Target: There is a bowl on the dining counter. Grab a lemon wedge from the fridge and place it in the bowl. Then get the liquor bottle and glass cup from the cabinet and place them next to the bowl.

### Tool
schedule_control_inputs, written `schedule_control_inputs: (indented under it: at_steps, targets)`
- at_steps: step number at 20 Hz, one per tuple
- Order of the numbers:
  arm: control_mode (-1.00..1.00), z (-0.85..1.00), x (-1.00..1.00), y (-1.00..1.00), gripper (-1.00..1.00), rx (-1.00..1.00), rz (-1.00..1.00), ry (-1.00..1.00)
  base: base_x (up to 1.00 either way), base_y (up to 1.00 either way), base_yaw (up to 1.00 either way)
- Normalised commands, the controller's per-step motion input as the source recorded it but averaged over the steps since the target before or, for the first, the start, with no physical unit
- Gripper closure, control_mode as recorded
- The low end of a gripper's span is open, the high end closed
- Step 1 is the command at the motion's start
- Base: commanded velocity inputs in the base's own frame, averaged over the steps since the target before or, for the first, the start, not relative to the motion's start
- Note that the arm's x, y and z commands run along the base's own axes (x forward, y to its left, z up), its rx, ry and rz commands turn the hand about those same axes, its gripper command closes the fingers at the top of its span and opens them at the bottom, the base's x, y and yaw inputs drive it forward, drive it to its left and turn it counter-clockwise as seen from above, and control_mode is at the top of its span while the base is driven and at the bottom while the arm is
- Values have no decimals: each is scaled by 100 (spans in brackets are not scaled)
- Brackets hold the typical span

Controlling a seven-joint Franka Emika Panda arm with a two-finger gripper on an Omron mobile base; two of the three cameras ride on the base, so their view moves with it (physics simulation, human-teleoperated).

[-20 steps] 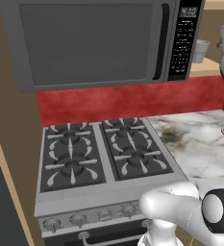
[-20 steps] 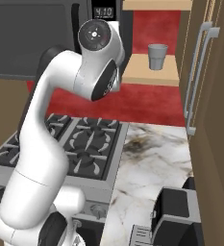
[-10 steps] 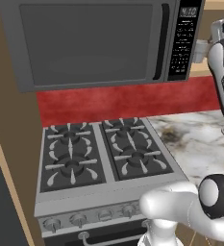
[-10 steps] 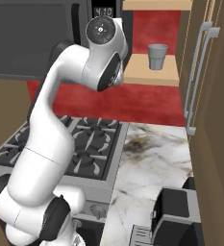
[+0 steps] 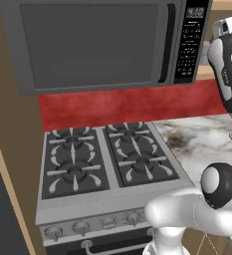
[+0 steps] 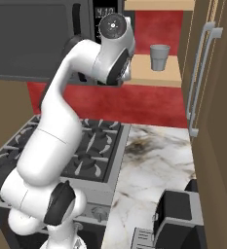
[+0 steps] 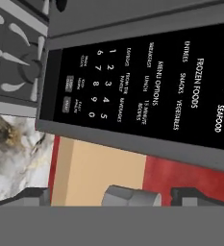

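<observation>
While the glass cup stands on the cabinet shelf beside the microwave, the arm reaches up to fetch it. The gripper has its fingers wide apart and empty, with the cup still beyond them, so it must next, I think, advance around the cup and close.

You've got a translucent glass cup on matt tan wood shelf; veined marble counter, matt black burner grates.

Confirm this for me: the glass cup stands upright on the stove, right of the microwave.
Wrong place. The glass cup stands upright on the tan cabinet shelf, right of the microwave, not on the stove; the right base view shows it.
</observation>
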Motion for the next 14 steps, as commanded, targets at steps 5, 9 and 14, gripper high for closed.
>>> schedule_control_inputs:
  at_steps: [5, 9, 14]
  targets:
    - [-100, 0, 23, -29, -100, 0, 7, 0, 0, 0, 0]
    - [-100, 0, 19, -27, -100, 0, 5, 0, 0, 0, 0]
    - [-100, 0, 22, -23, -100, 0, 3, 0, 0, 0, 0]
